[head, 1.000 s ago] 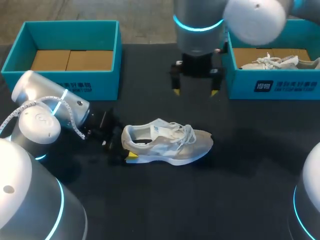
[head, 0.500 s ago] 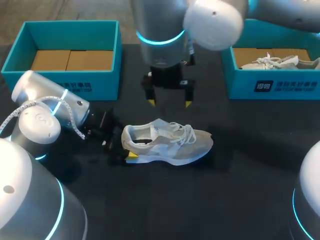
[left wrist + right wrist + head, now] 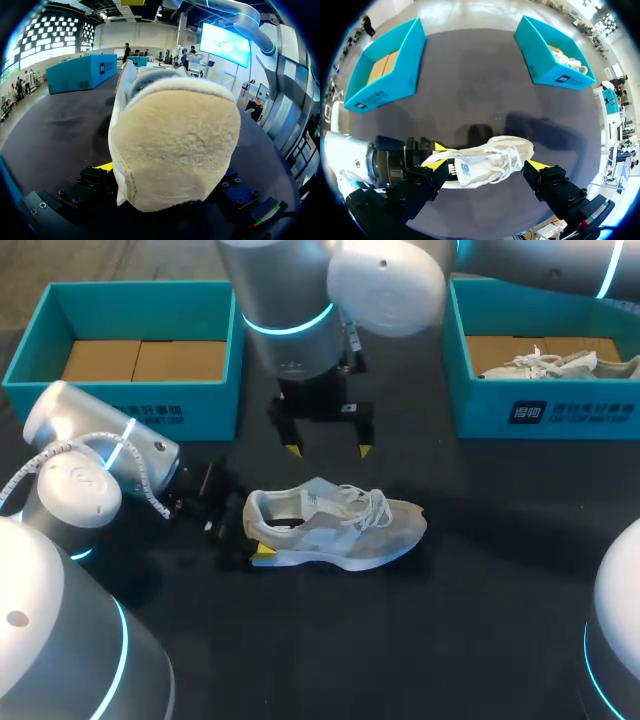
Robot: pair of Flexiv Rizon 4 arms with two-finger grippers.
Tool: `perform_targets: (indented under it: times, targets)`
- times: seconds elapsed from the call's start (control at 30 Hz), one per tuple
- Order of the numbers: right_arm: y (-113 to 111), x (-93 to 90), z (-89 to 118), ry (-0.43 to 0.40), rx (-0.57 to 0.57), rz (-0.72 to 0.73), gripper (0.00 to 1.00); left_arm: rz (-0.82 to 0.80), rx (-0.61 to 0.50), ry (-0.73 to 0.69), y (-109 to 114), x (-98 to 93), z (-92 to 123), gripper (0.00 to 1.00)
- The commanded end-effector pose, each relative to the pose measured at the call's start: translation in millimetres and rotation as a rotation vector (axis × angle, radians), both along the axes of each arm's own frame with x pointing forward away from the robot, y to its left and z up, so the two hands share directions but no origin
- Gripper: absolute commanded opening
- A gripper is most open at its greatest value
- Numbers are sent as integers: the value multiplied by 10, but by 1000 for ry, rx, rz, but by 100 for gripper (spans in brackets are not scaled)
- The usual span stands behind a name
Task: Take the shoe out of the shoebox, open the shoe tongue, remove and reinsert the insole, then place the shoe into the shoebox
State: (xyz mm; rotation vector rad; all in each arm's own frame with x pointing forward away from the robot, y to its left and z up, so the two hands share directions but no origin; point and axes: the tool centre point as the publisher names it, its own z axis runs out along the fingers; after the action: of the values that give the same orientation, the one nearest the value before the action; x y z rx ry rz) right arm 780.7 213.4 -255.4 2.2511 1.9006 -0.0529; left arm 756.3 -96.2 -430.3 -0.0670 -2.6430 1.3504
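A pale grey and white shoe [image 3: 340, 525] lies on its sole on the black table, toe to the right, laces tied. My left gripper [image 3: 253, 534] sits at its heel with a finger on each side, shut on the heel. In the left wrist view the fuzzy heel [image 3: 172, 150] fills the space between the fingers. My right gripper [image 3: 327, 450] hangs open just behind and above the shoe's collar. In the right wrist view the shoe [image 3: 485, 162] lies under that gripper [image 3: 486, 165], between its spread tips and apart from them.
A teal shoebox [image 3: 545, 410] at the back right holds a second pale shoe [image 3: 555, 365]. Another teal box [image 3: 130, 405] at the back left shows only a cardboard floor. My left arm [image 3: 95, 465] lies low along the table's left side.
My right arm has swung left from beside the right box and come down closer to the shoe, its gripper still open. The left gripper and the shoe have not moved.
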Motion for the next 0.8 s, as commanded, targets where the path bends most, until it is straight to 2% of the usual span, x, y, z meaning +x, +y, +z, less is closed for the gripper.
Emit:
perform_targets:
  times: [0.03,0.5,0.8]
  targets:
    - [53,-52,-11,-14,-11,-29,100,0,3,0,-6,36,-59,0]
    - [112,-204,-121,-24,-24,-37,100,0,3,0,-6,36,-59,0]
    - [304,-352,-352,7,-78,-30,100,0,3,0,-6,36,-59,0]
